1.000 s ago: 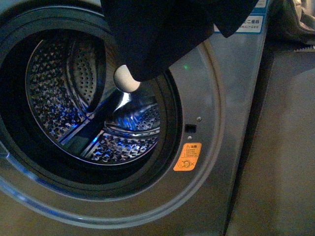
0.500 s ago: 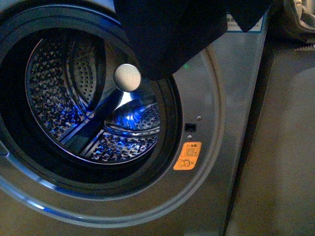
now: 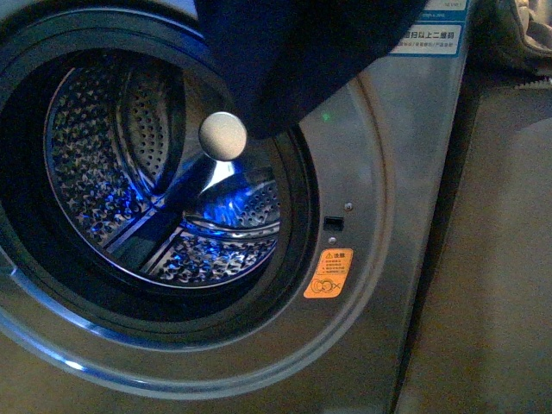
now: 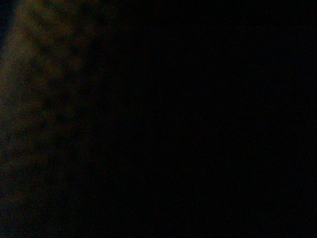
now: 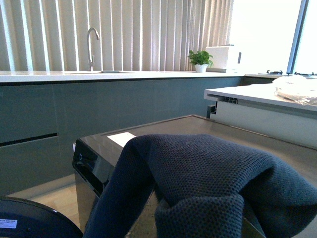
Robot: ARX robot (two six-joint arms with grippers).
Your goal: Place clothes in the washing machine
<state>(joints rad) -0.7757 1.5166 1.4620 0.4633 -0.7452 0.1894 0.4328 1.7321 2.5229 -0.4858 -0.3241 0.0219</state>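
The left wrist view is dark. Neither the left gripper nor the right gripper shows anywhere, so I cannot tell whether either is clenched or released.

Nearest the front camera, the dark navy soft knit garment (image 3: 302, 60) hangs in front of the large silver-grey front-loading washing machine (image 3: 388, 190). It covers the upper right arc of the machine's round porthole, and its lowest fold ends in front of the opening. None of it is inside the machine. Just left of that fold sits a pale round disc (image 3: 222, 135); I cannot tell whether the two touch. Behind it lies the machine's perforated steel drum (image 3: 112, 172), lit blue towards its bottom.

On the machine's front panel, right of the porthole, are a small green light (image 3: 325, 116) and, lower down, an orange warning sticker (image 3: 329, 273). A white and blue label (image 3: 431, 39) sits at the panel's top edge. Past the machine's upper right corner lies a pale quilted fabric (image 3: 530, 21).

In the right wrist view the garment (image 5: 208, 178) fills the foreground, draped in a hump. Beyond it are a white worktop with a curved steel tap (image 5: 91, 44) and a small green potted plant (image 5: 200, 58).
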